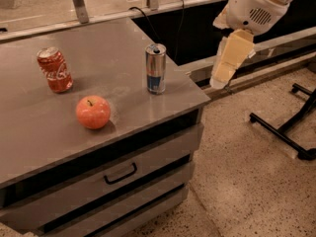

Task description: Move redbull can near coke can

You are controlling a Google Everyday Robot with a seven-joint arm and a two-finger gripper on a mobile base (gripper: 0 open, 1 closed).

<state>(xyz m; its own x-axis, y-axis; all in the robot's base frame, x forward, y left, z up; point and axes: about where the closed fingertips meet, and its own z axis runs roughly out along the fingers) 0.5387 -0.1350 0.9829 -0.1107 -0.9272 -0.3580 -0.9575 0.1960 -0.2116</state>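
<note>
In the camera view, the redbull can (156, 68) stood upright near the right front corner of the grey worktop (111, 43). The coke can (54, 69), dented and leaning a little, stood well apart from it on the left side. A red-orange apple (93, 112) lay between them, nearer the front edge. The hand (225, 69) hung off the worktop's right side, above the speckled floor and touching nothing. Whether it was apart or together I could not tell.

Coke can (55, 69): white Coca-Cola script. Gripper (223, 73) upper right.
</note>
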